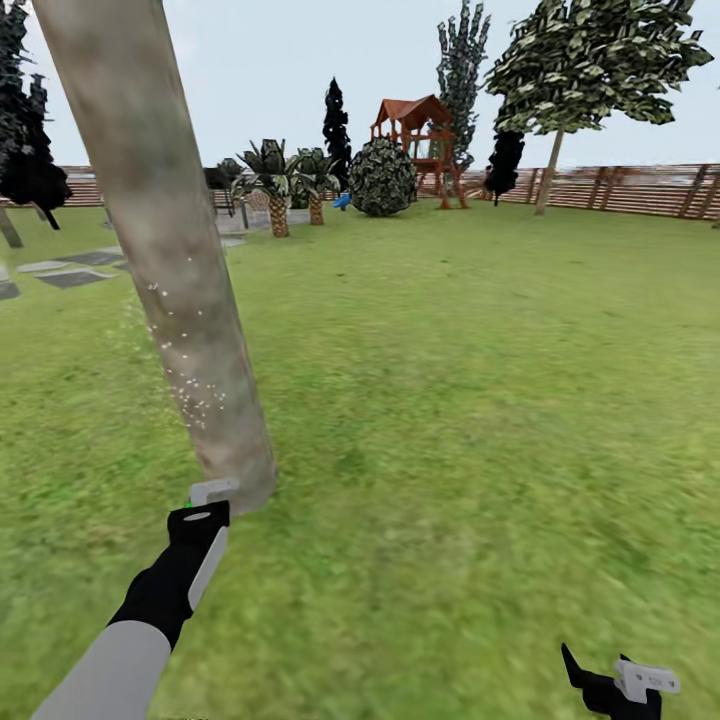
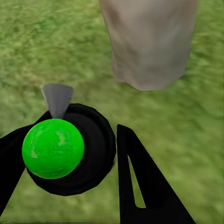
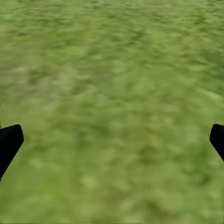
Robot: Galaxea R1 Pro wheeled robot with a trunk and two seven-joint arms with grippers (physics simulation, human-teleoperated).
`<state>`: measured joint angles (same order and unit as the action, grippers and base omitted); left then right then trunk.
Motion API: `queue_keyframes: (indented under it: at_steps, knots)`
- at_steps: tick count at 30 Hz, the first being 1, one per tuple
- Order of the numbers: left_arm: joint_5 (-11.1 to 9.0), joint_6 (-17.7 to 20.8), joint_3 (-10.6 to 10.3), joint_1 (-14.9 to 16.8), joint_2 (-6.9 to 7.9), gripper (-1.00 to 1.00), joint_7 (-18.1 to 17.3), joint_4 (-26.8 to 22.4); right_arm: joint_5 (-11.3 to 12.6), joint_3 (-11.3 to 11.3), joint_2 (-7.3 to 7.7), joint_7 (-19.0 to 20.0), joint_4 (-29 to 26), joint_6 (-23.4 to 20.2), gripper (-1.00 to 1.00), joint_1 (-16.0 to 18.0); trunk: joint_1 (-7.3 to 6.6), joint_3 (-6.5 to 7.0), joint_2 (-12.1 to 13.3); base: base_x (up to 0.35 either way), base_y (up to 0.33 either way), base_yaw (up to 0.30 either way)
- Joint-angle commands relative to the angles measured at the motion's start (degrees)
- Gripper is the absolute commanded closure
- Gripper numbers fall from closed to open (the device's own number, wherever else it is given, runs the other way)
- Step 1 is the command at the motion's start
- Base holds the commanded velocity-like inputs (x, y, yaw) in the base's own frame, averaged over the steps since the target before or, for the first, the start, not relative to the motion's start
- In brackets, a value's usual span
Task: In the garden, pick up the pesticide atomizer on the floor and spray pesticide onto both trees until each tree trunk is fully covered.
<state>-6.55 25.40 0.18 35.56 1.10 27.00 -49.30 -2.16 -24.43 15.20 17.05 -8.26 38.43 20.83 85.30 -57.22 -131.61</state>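
A thick pale grey-beige tree trunk (image 1: 160, 230) leans across the left of the head view, its base (image 2: 149, 46) on the grass just ahead of my left gripper (image 1: 205, 503). Whitish pesticide specks (image 1: 190, 385) dot the trunk's lower left side. The left gripper (image 2: 74, 133) is shut on the pesticide atomizer (image 2: 52, 148), a black body with a bright green round cap and a grey nozzle (image 2: 57, 98) pointing toward the trunk. A second tree with dark foliage (image 1: 28, 150) stands far left. My right gripper (image 1: 622, 682) hangs open low over bare grass (image 3: 112, 93).
Grey stepping stones (image 1: 75, 270) lie behind the trunk at left. Small palms (image 1: 275, 185), a round bush (image 1: 381, 178), a wooden play tower (image 1: 420, 140) and a lighter-leaved tree (image 1: 590, 60) stand far back along the brown slat fence (image 1: 630, 190). Open lawn (image 1: 480, 400) spreads to the right.
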Motion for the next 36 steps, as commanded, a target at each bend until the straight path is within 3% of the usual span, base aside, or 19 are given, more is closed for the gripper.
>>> queue_keyframes:
  at_steps: [1,7,15,24,36]
  knots:
    - [0.1,0.0,0.0,0.0,0.03,1.0,0.0,0.0,0.0,0.0,0.0,0.0,0.0,0.0,-1.0,0.0,0.0,0.0,0.0,0.145,-0.258,0.275]
    - [0.2,0.0,0.0,-0.1,0.04,1.0,0.0,-0.1,0.0,0.0,0.0,0.0,0.0,0.0,-1.0,0.0,0.0,0.0,0.0,0.194,-0.229,0.252]
    - [0.3,0.0,0.0,-0.1,-0.05,1.0,0.0,-0.1,0.0,0.0,0.0,0.0,0.0,0.0,-1.0,0.0,0.0,0.0,0.0,0.236,-0.193,0.063]
    - [0.3,0.0,0.0,-0.1,0.05,1.0,0.0,-0.1,0.0,0.0,0.0,0.0,0.0,0.0,-1.0,0.0,0.0,0.0,0.0,0.206,-0.21,0.265]
    - [0.1,-0.1,0.0,-0.1,-0.05,1.0,0.0,-0.1,0.0,0.0,0.0,0.0,0.0,0.0,-1.0,0.0,0.0,0.0,0.0,0.018,-0.272,0.275]
